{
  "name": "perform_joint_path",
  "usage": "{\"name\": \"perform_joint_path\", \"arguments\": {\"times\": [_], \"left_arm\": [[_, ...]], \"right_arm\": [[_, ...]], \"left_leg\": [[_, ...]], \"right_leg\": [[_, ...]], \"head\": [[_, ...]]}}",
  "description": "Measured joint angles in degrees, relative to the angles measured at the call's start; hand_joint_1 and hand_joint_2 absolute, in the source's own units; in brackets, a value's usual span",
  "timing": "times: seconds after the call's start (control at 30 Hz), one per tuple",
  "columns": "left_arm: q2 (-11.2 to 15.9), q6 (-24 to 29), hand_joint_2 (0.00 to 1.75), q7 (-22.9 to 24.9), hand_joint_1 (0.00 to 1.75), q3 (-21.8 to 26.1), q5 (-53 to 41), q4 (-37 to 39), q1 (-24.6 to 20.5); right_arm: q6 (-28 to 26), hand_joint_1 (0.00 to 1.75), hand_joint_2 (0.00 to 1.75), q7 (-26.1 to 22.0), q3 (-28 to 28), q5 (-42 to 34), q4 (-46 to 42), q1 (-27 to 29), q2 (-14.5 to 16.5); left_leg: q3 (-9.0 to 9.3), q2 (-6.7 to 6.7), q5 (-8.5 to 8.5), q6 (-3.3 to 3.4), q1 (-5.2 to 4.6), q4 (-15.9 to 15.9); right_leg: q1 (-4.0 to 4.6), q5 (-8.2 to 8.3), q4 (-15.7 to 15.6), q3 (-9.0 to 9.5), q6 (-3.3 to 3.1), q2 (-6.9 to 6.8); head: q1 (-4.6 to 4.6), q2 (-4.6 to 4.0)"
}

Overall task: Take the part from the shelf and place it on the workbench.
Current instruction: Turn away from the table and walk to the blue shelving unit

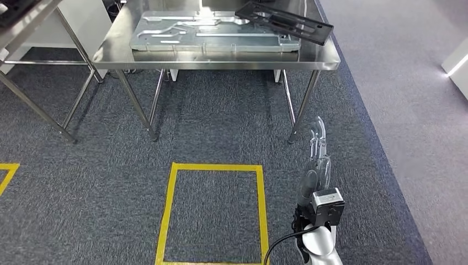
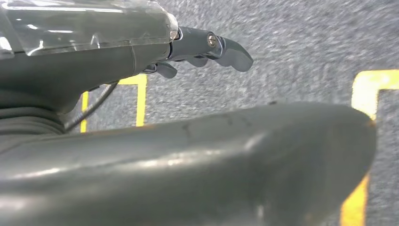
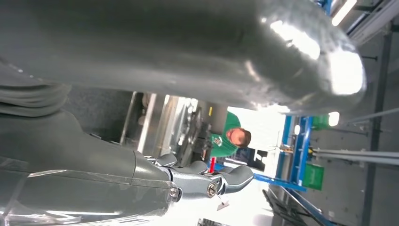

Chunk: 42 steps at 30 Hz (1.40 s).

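Observation:
A flat black frame-like part (image 1: 287, 22) lies tilted on the far right of the steel workbench (image 1: 221, 59), partly over a large grey metal plate (image 1: 215, 34). My right hand (image 1: 318, 160) is low at the right, short of the bench and over the carpet, its fingers stretched out and apart with nothing in them. The right wrist view shows the same right hand (image 3: 141, 183) empty, pointing upward. My left hand (image 2: 179, 146) hangs over the carpet, its fingers (image 2: 221, 47) extended and holding nothing.
A yellow taped square (image 1: 172, 210) marks the grey carpet in front of the bench. Another steel frame (image 1: 33, 105) stands at the left. A person in a green shirt (image 3: 228, 139) stands beyond the bench, near blue racking (image 3: 301, 150).

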Motion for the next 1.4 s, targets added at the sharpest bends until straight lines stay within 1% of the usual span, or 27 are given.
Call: {"name": "perform_joint_path", "arguments": {"times": [0.03, 0.07, 0.1, 0.13, 0.2, 0.23, 0.3, 0.33, 0.4, 0.47, 0.5, 0.53, 0.57, 0.63, 0.7, 0.73, 0.8, 0.87, 0.9, 0.97, 1.0, 1.03, 1.07, 1.13, 1.2, 1.33, 1.4], "left_arm": [[-0.04, 0.01, 0.00, 0.04, 0.00, 0.01, 0.02, 0.00, 0.03], [-0.08, 0.01, 0.00, 0.09, 0.00, 0.01, 0.05, 0.00, 0.05], [-0.12, 0.03, 0.00, 0.12, 0.00, 0.01, 0.09, 0.00, 0.06], [-0.16, 0.06, 0.00, 0.12, 0.00, 0.01, 0.14, 0.00, 0.07], [-0.22, 0.16, 0.00, 0.10, 0.00, 0.01, 0.20, 0.00, 0.06], [-0.25, 0.22, 0.00, 0.09, 0.00, 0.00, 0.21, 0.00, 0.07], [-0.28, 0.34, 0.00, 0.03, 0.00, 0.00, 0.21, 0.00, 0.13], [-0.28, 0.38, 0.00, -0.01, 0.00, -0.01, 0.20, 0.00, 0.20], [-0.27, 0.42, 0.00, -0.13, 0.00, -0.01, 0.20, 0.00, 0.33], [-0.27, 0.42, 0.00, -0.27, 0.00, -0.01, 0.21, 0.00, 0.39], [-0.27, 0.42, 0.00, -0.34, 0.00, -0.01, 0.21, 0.00, 0.41], [-0.27, 0.43, 0.00, -0.38, 0.00, -0.01, 0.21, 0.00, 0.42], [-0.27, 0.45, 0.00, -0.40, 0.00, -0.01, 0.20, 0.00, 0.44], [-0.27, 0.59, 0.00, -0.40, 0.00, -0.04, 0.16, 0.00, 0.41], [-0.27, 0.73, 0.00, -0.35, 0.00, -0.13, 0.03, 0.00, 0.34], [-0.27, 0.77, 0.00, -0.33, 0.00, -0.19, -0.07, 0.00, 0.31], [-0.27, 0.80, 0.00, -0.35, 0.00, -0.26, -0.18, 0.00, 0.32], [-0.29, 0.83, 0.00, -0.41, 0.00, -0.28, -0.22, 0.00, 0.32], [-0.31, 0.83, 0.00, -0.44, 0.00, -0.30, -0.23, 0.00, 0.30], [-0.34, 0.84, 0.00, -0.51, 0.00, -0.31, -0.27, 0.00, 0.30], [-0.35, 0.84, 0.00, -0.55, 0.00, -0.32, -0.29, 0.00, 0.34], [-0.36, 0.83, 0.00, -0.60, 0.00, -0.32, -0.31, 0.00, 0.38], [-0.36, 0.81, 0.00, -0.66, 0.00, -0.32, -0.34, 0.00, 0.42], [-0.37, 0.74, 0.00, -0.76, 0.00, -0.34, -0.40, 0.00, 0.45], [-0.38, 0.68, 0.00, -0.88, 0.00, -0.37, -0.44, 0.00, 0.41], [-0.35, 0.66, 0.00, -0.97, 0.00, -0.41, -0.55, 0.00, 0.38], [-0.33, 0.66, 0.00, -0.97, 0.00, -0.42, -0.60, 0.00, 0.43]], "right_arm": [[0.23, 0.00, 0.00, 0.11, -0.02, 0.01, -0.01, 0.00, 0.00], [0.41, 0.00, 0.00, 0.17, -0.03, 0.02, -0.02, -0.01, 0.01], [0.56, 0.00, 0.00, 0.19, -0.04, 0.02, -0.05, -0.04, 0.02], [0.75, 0.00, 0.00, 0.20, -0.04, 0.03, -0.13, -0.13, 0.04], [1.08, 0.00, 0.00, 0.24, -0.07, 0.07, -0.41, -0.32, 0.20], [1.18, 0.00, 0.00, 0.25, -0.10, 0.10, -0.54, -0.37, 0.29], [1.28, 0.00, 0.00, 0.30, -0.22, 0.13, -0.63, -0.33, 0.43], [1.33, 0.00, 0.00, 0.32, -0.31, 0.14, -0.64, -0.33, 0.50], [1.62, 0.00, 0.00, 0.36, -0.47, 0.10, -0.66, -0.33, 0.71], [2.22, 0.00, 0.00, 0.37, -0.59, -0.08, -0.67, -0.24, 0.87], [2.54, 0.00, 0.00, 0.37, -0.63, -0.21, -0.66, -0.19, 0.91], [2.76, 0.00, 0.00, 0.37, -0.67, -0.31, -0.66, -0.16, 0.91], [2.92, 0.00, 0.00, 0.37, -0.71, -0.40, -0.66, -0.14, 0.91], [3.06, 0.00, 0.00, 0.37, -0.81, -0.50, -0.66, -0.15, 0.96], [3.08, 0.00, 0.00, 0.37, -0.90, -0.55, -0.67, -0.20, 1.05], [3.08, 0.00, 0.00, 0.37, -0.94, -0.56, -0.68, -0.21, 1.12], [3.09, 0.00, 0.00, 0.39, -1.01, -0.55, -0.74, -0.22, 1.26], [3.10, 0.00, 0.00, 0.43, -1.08, -0.53, -0.90, -0.24, 1.36], [3.11, 0.00, 0.00, 0.46, -1.12, -0.52, -0.96, -0.23, 1.37], [3.19, 0.00, 0.00, 0.59, -1.21, -0.54, -0.99, -0.08, 1.37], [3.27, 0.00, 0.00, 0.66, -1.27, -0.55, -0.98, 0.03, 1.36], [3.33, 0.00, 0.00, 0.72, -1.33, -0.58, -0.98, 0.12, 1.36], [3.38, 0.00, 0.00, 0.76, -1.38, -0.61, -0.98, 0.15, 1.36], [3.40, 0.00, 0.00, 0.81, -1.43, -0.66, -0.99, 0.09, 1.37], [3.40, 0.00, 0.00, 0.86, -1.43, -0.66, -1.05, 0.03, 1.40], [3.32, 0.00, 0.00, 1.09, -1.60, -0.26, -1.15, 0.20, 1.40], [3.31, 0.00, 0.00, 1.18, -1.61, -0.04, -1.16, 0.25, 1.42]], "left_leg": [[-1.09, 0.02, 0.57, -0.09, 0.01, 0.32], [-2.14, 0.04, 1.05, -0.22, 0.04, 0.73], [-3.11, 0.03, 1.43, -0.38, 0.09, 1.22], [-3.99, 0.02, 1.71, -0.60, 0.05, 1.77], [-5.25, -0.01, 2.28, -1.15, -0.08, 2.77], [-5.61, -0.02, 2.64, -1.45, -0.16, 3.02], [-6.05, -0.07, 3.24, -2.08, -0.08, 3.08], [-6.43, -0.14, 2.64, -2.43, 0.00, 3.50], [-7.95, -0.29, -1.23, -3.16, 0.30, 7.48], [-9.93, -0.32, -6.04, -3.80, 0.61, 14.92], [-10.44, -0.31, -7.10, -3.99, 0.71, 17.85], [-10.16, -0.31, -6.96, -4.07, 0.75, 19.03], [-8.74, -0.32, -5.75, -4.03, 0.76, 17.86], [-3.39, -0.39, -2.93, -3.54, 0.72, 10.22], [1.21, -0.50, -2.32, -2.90, 0.40, 2.99], [2.09, -0.55, -2.66, -2.68, 0.20, 1.36], [2.27, -0.54, -2.48, -2.12, 0.15, 0.49], [2.21, -0.36, -1.72, -1.23, 0.35, -0.19], [2.09, -0.26, -1.36, -0.81, 0.46, -0.45], [1.38, -0.15, -1.05, -0.41, 0.28, -0.18], [0.98, -0.14, -0.98, -0.35, 0.22, 0.11], [0.60, -0.14, -0.95, -0.32, 0.19, 0.45], [0.29, -0.16, -0.95, -0.34, 0.19, 0.82], [-0.17, -0.27, -1.15, -0.57, 0.22, 1.69], [-0.80, -0.52, -1.44, -1.11, 0.07, 2.59], [-1.45, -0.80, -1.55, -2.22, 0.01, 3.20], [-2.86, -0.88, -3.81, -2.90, 0.19, 6.39]], "right_leg": [[-0.02, 0.66, 1.28, 0.58, 0.10, -0.01], [-0.06, 2.15, 0.55, 2.12, 0.15, -0.02], [-0.10, 3.61, -2.08, 4.60, 0.15, -0.04], [-0.09, 4.09, -6.02, 7.66, 0.10, -0.04], [0.05, 3.04, -13.09, 12.30, -0.40, 0.04], [0.19, 2.36, -14.86, 13.21, -0.73, 0.09], [0.21, 2.73, -15.47, 12.86, -1.60, 0.03], [0.15, 3.21, -15.59, 12.49, -2.07, -0.03], [-0.06, 4.24, -15.82, 11.53, -2.86, -0.17], [0.02, 5.06, -15.79, 10.44, -3.11, -0.21], [0.06, 5.42, -15.77, 9.90, -3.10, -0.22], [0.09, 5.78, -15.73, 9.39, -3.05, -0.22], [0.09, 6.10, -15.68, 8.95, -2.97, -0.19], [0.10, 6.57, -15.59, 8.44, -2.72, -0.10], [0.13, 6.98, -15.54, 8.21, -2.20, -0.06], [0.10, 7.21, -15.54, 8.09, -1.85, -0.08], [0.05, 7.57, -15.56, 7.90, -1.08, -0.12], [0.08, 6.34, -14.11, 7.21, -0.52, -0.06], [0.10, 4.68, -11.74, 6.16, -0.36, -0.01], [0.05, 0.54, -4.12, 2.85, -0.17, 0.07], [0.05, -0.75, -0.72, 1.46, -0.09, 0.06], [0.03, -1.00, 0.89, 0.94, -0.03, 0.06], [0.00, -0.14, 0.19, 1.60, -0.01, 0.04], [-0.09, 3.09, -6.90, 5.71, -0.14, 0.11], [0.00, 4.85, -12.93, 8.91, -0.55, 0.42], [0.14, 5.31, -14.17, 9.04, -1.82, 0.03], [-0.11, 5.67, -14.50, 8.91, -2.48, -0.60]], "head": [[-0.01, 0.00], [-0.01, 0.00], [-0.01, 0.00], [-0.01, 0.00], [-0.07, 0.00], [-0.09, -0.01], [-0.06, -0.01], [-0.09, -0.01], [-0.23, -0.01], [-0.35, -0.01], [-0.35, -0.01], [-0.36, 0.00], [-0.36, 0.00], [-0.36, 0.00], [-0.33, 0.00], [-0.33, 0.00], [-0.32, -0.01], [-0.25, -0.01], [-0.22, -0.01], [-0.19, 0.00], [-0.20, 0.00], [-0.20, 0.00], [-0.20, 0.00], [-0.20, -0.01], [-0.22, -0.01], [-0.25, -0.01], [-0.35, 0.00]]}}
